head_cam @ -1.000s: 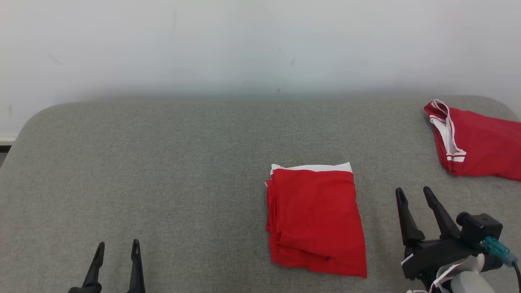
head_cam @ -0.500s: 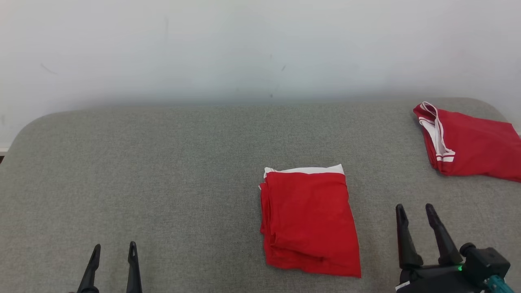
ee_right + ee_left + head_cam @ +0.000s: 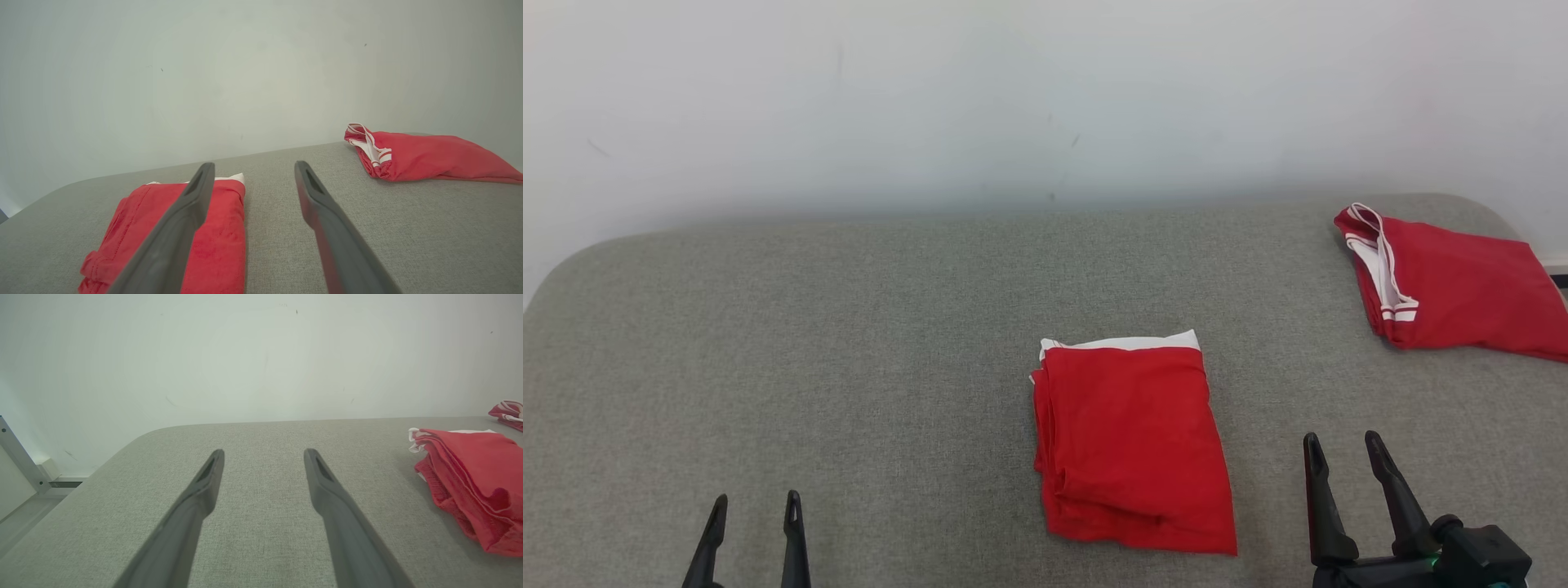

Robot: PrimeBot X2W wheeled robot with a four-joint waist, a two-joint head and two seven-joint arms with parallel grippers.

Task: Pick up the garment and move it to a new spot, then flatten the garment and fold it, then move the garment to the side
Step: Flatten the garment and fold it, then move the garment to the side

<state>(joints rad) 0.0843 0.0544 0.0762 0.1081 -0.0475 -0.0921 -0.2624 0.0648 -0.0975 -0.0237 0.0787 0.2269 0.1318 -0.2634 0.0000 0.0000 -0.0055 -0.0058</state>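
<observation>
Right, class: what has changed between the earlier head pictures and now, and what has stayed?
The right gripper drew back toward the robot, jaws open and empty. The whole picture also slid left, because the camera turned. The folded garment, the other garment at the far right and the left gripper stayed put. Nothing was taken or let go.

A folded red garment (image 3: 1131, 445) lies on the grey surface (image 3: 849, 367). The left pincer (image 3: 756, 501) and right pincer (image 3: 1342, 441) stand open and empty. A second garment (image 3: 1454, 298) lies far right.
</observation>
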